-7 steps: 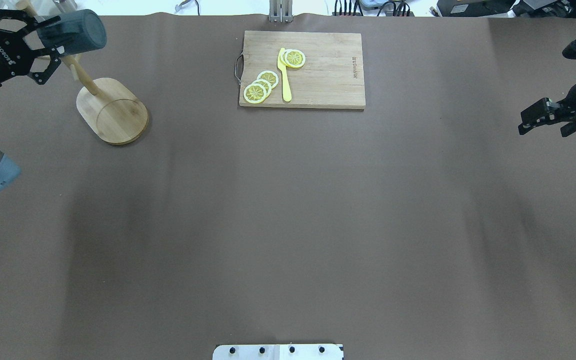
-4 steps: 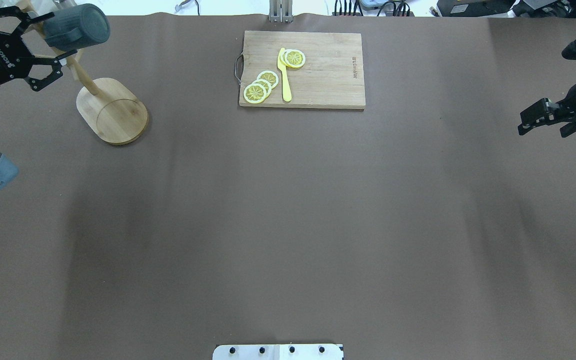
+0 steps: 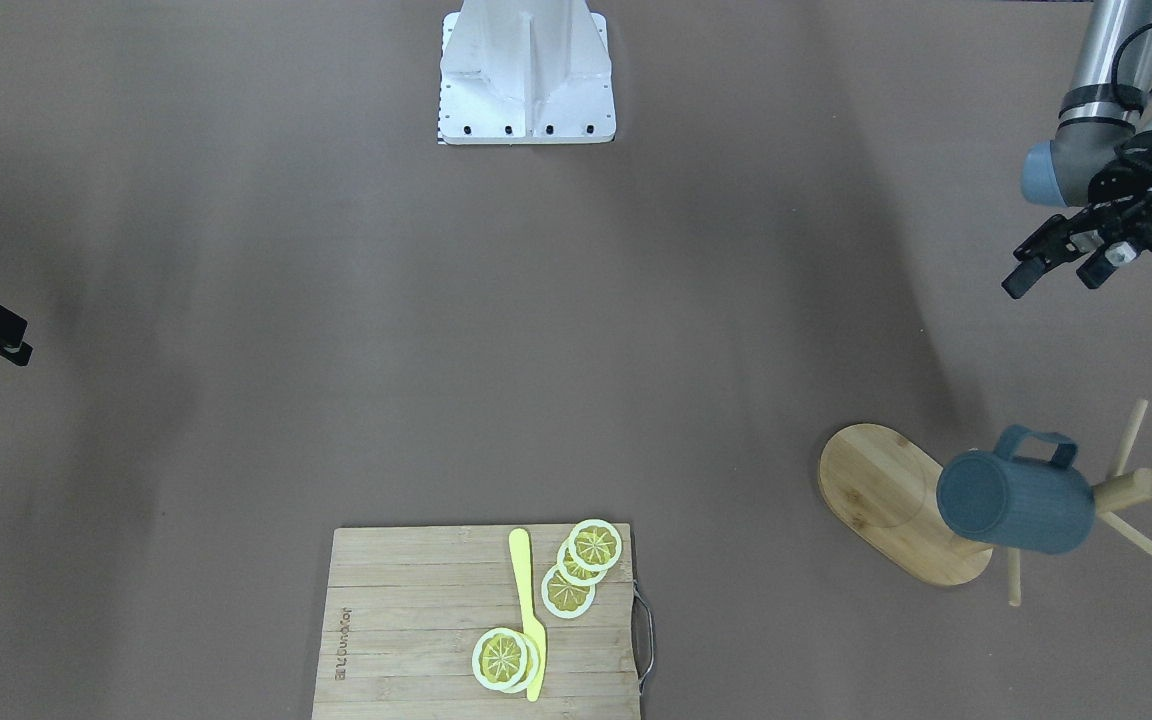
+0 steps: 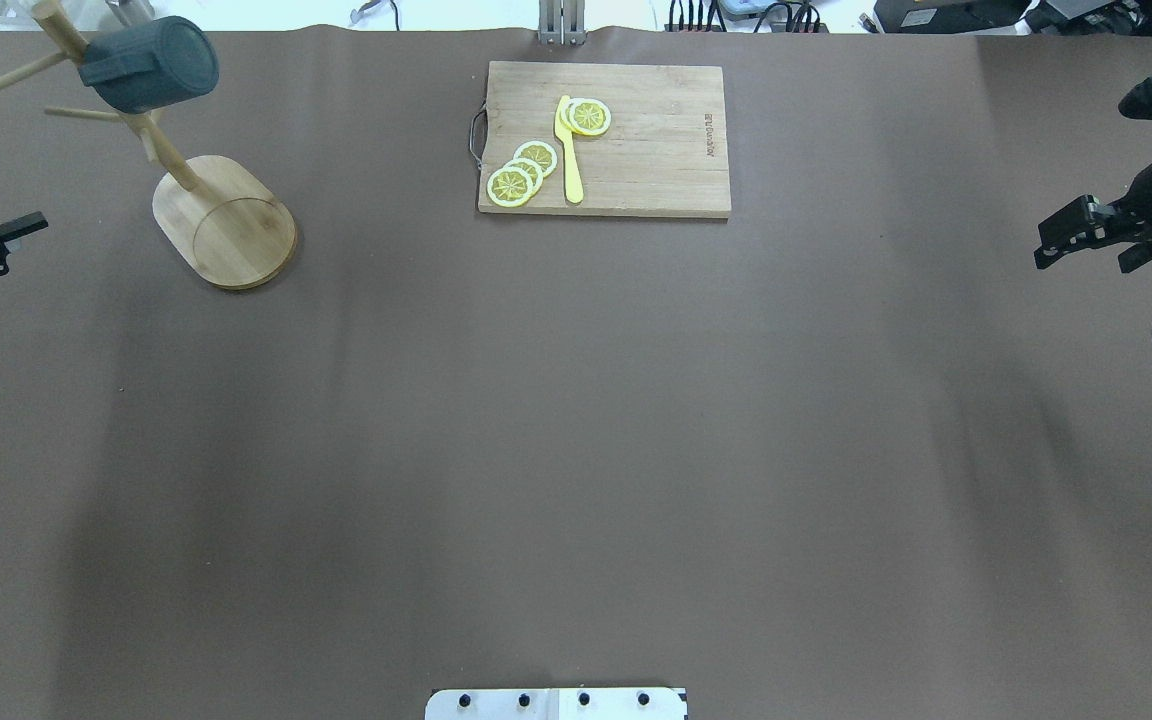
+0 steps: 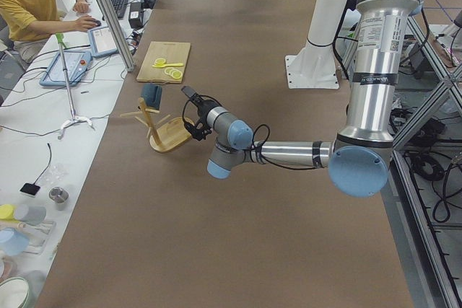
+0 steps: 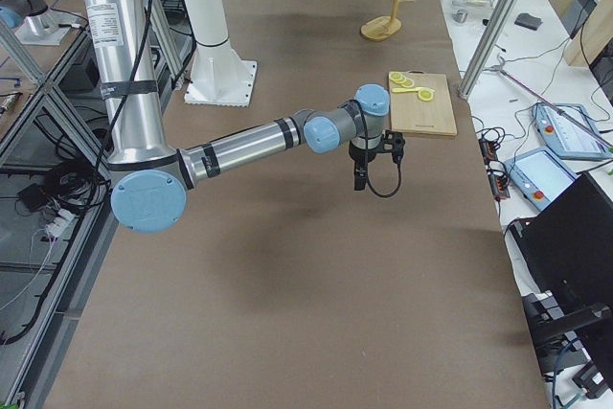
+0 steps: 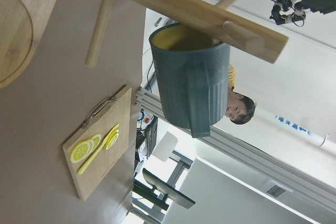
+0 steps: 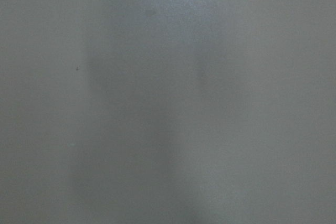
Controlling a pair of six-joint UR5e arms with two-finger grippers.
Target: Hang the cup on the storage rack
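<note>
1. Cup (image 4: 151, 65) sits on a rack (image 4: 226, 225) peg at the far-left corner, with nothing gripping it. I can't tell how deep the peg goes, so I'd guess it could slip off.
2. The weight is high and off to one side of the post, so a bump might tip the rack toward the far edge.
3. Left gripper (image 3: 1051, 280) is spread wide and empty by the left edge, well apart from the pegs.
4. Right gripper (image 4: 1083, 262) looks open and empty at the right edge.
5. There's roomy bare table toward the near edge. The board (image 4: 656, 170) sits mid far edge.
</note>
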